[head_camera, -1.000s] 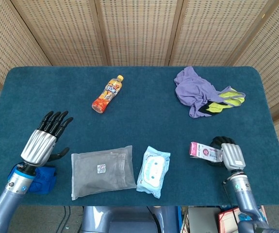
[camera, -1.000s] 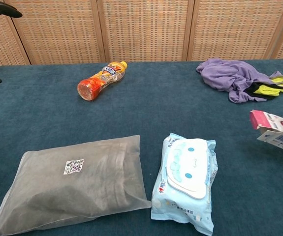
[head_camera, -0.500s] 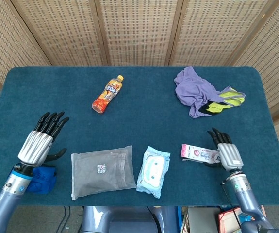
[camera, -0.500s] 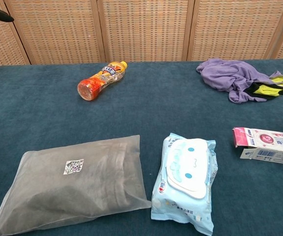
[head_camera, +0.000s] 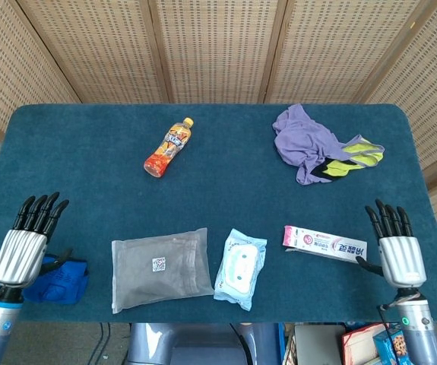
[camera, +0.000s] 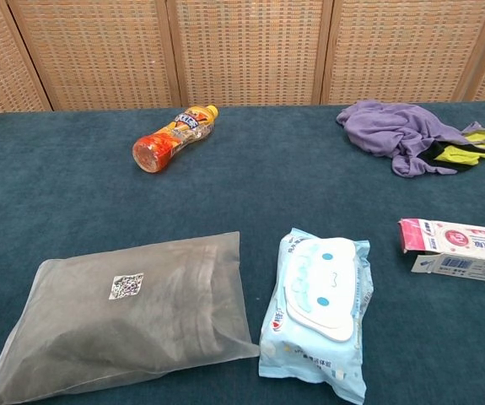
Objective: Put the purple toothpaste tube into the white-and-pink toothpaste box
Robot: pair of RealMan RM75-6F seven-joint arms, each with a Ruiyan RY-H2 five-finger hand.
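White-and-pink box [head_camera: 324, 243] lies free at five o'clock; both hands [head_camera: 22, 247] [head_camera: 397, 247] wide, empty. Judging: task looks finished; tube unseen.

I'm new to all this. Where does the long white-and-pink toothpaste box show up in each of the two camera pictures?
Head view: the white-and-pink cardboard toothpaste box lies flat, lower right of the picture, near the table's front edge.
Chest view: the same box sits at the right edge, partly cut off.
Shared landmark: the light blue pack of wet wipes lies just to its left in both views.
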